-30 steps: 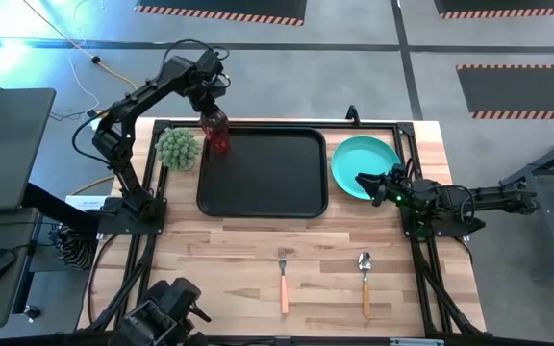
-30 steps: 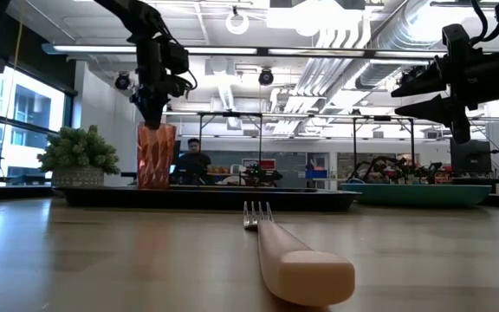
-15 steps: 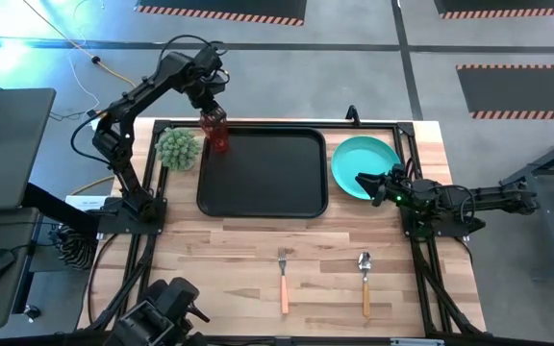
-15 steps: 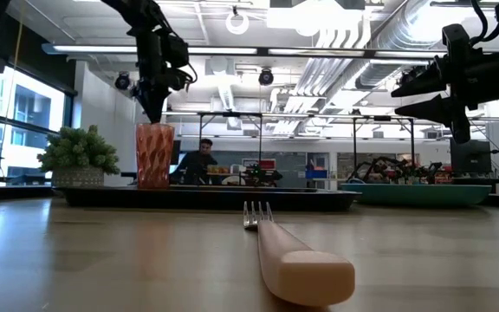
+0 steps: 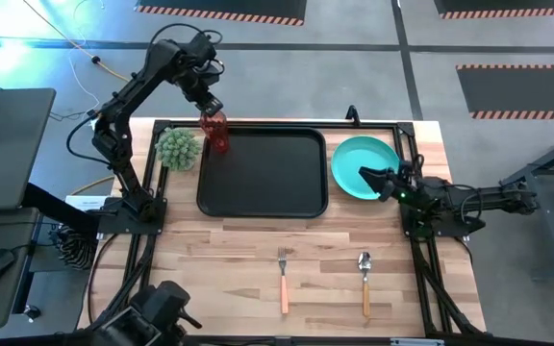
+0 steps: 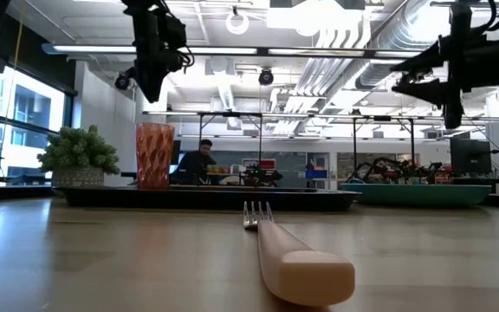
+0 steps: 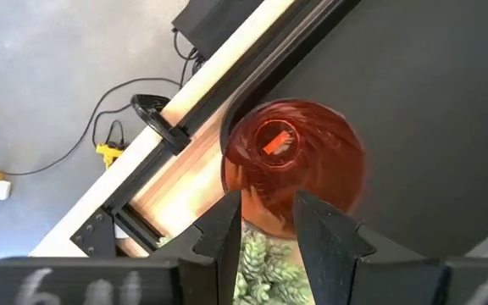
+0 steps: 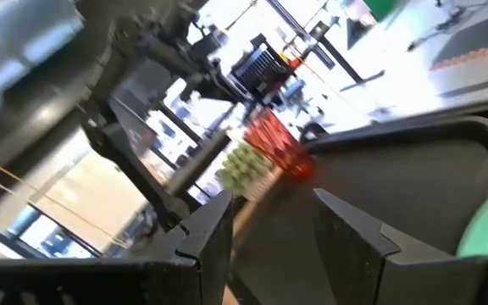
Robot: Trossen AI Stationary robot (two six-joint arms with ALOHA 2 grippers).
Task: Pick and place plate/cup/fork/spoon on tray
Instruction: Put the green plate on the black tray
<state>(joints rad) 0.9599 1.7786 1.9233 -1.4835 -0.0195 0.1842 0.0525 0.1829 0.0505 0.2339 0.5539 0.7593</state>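
On tray, far-left corner, treat upright cup as light, rigid, slick-walled and breakable, and grip across rim; note left jaws released, empty, pointing down clear above cup, and right jaws released, empty, reaching level over plate on worktop beside tray.
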